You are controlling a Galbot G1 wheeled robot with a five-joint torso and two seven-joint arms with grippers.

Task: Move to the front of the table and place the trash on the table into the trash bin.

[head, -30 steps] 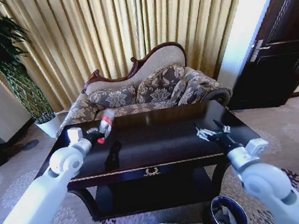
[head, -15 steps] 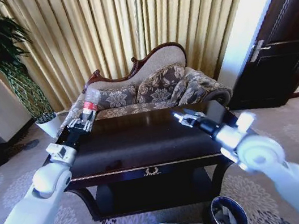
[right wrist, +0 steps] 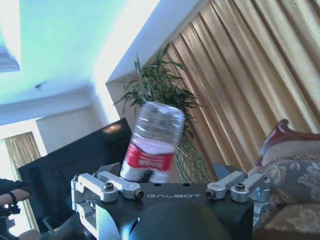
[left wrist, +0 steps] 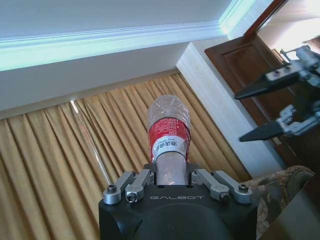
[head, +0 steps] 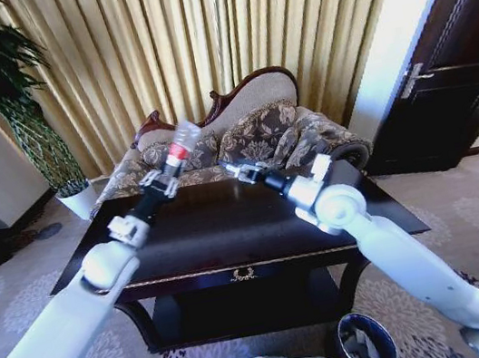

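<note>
The left pincer point(head: 166, 178) is clamped on the clear plastic bottle with red label point(head: 180, 143), raised above the dark glossy wooden desk's point(head: 231, 235) far edge, apparently for handover; the right pincer point(head: 240, 171) waits close beside, fingers apart.

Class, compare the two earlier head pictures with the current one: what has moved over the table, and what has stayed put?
The left gripper, shut on the bottle, has swung it from the left toward the middle and raised it. The right gripper, open, has crossed from the table's right front toward the bottle. The table, sofa and trash bin stayed put.
</note>
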